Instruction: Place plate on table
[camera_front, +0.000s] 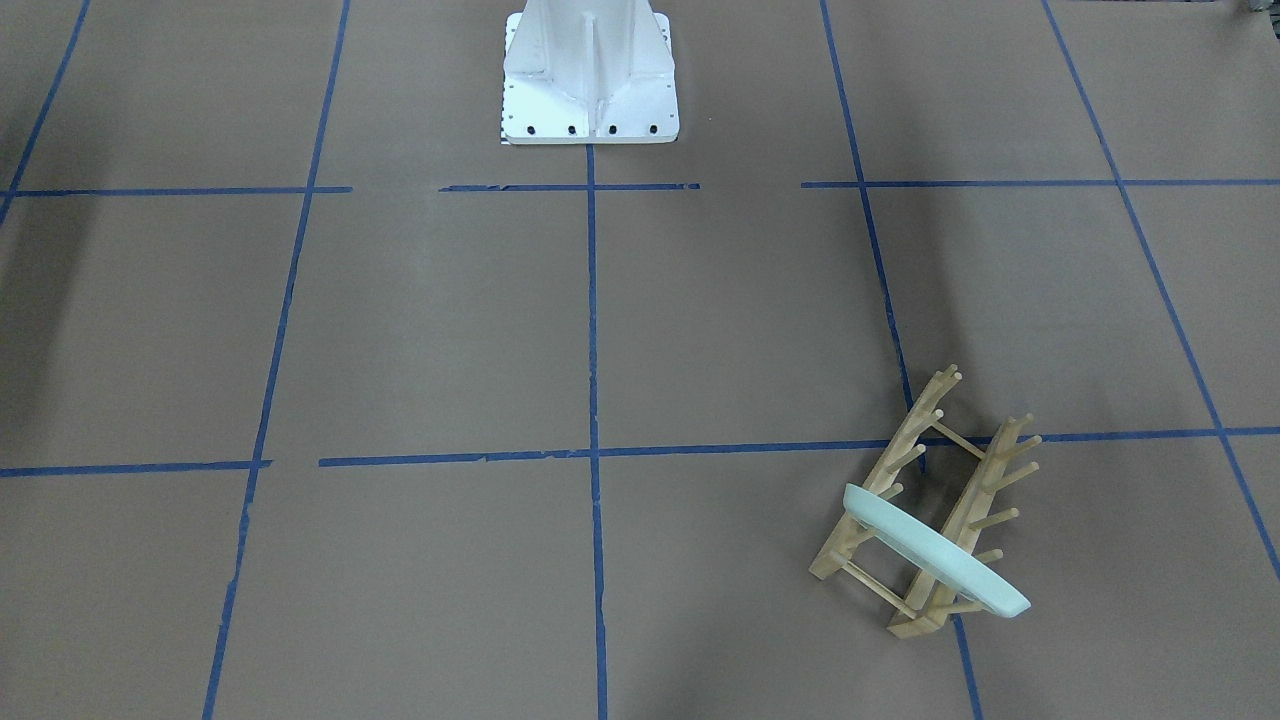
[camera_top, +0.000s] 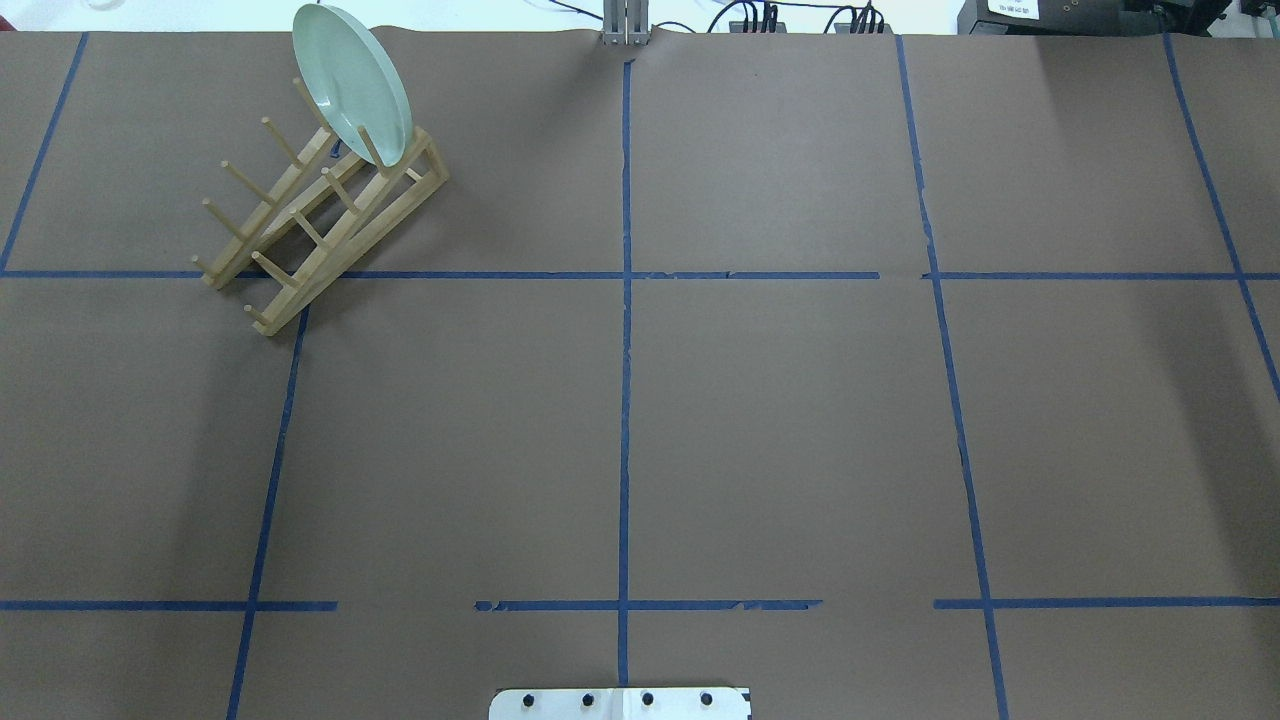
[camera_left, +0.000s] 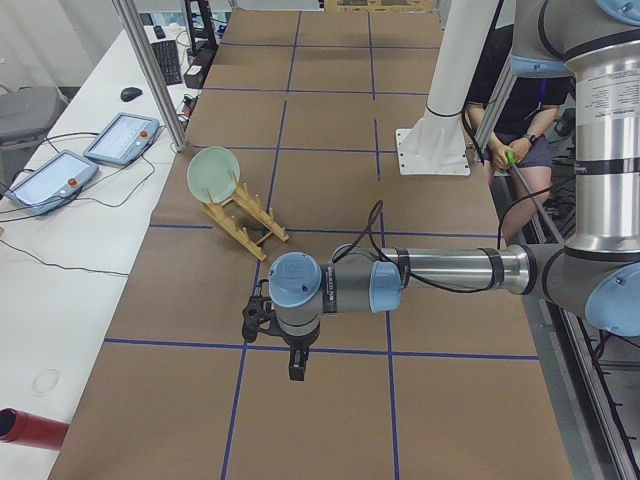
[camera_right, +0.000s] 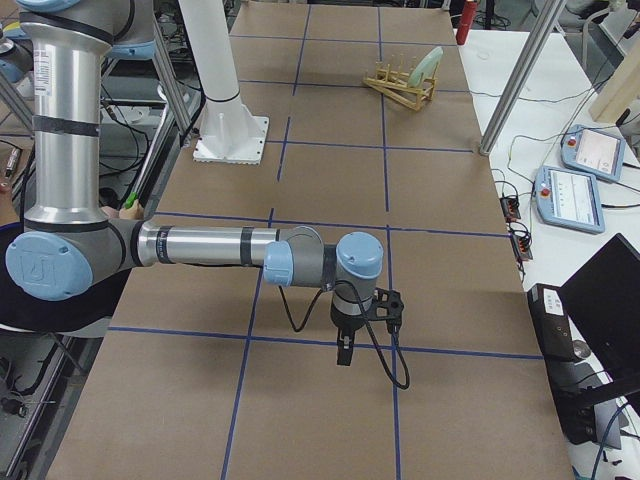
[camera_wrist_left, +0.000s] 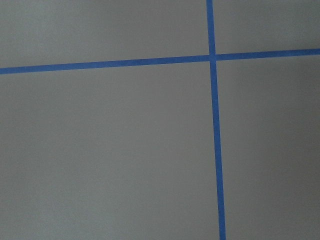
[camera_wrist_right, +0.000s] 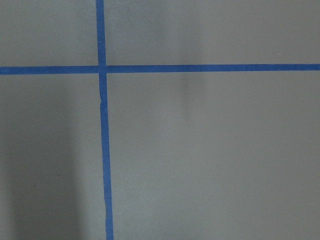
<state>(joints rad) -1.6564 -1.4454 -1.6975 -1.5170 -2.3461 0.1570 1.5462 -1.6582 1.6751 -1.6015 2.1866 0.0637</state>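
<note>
**Front-facing view.** The plate stands on edge in the wooden rack, far from the robot base and on the robot's left side of the table. No arm shows here.

**Overhead view.** The plate leans between the pegs at the far end of the rack. It rests on the rack, not on the table surface.

**Left side view.** The left gripper hangs over the table, well apart from the rack. You cannot tell how far it is open. It does not have the plate.

**Right side view.** The right gripper hangs over the table at the opposite end from the plate. Its opening cannot be judged here either.

**Wrist views.** Both show only bare table and blue tape; no fingers appear.

**Progress.** Treat the task as not started. Reaching, gripping the plate, lifting it clear of the pegs and laying it flat all appear to remain.
</note>
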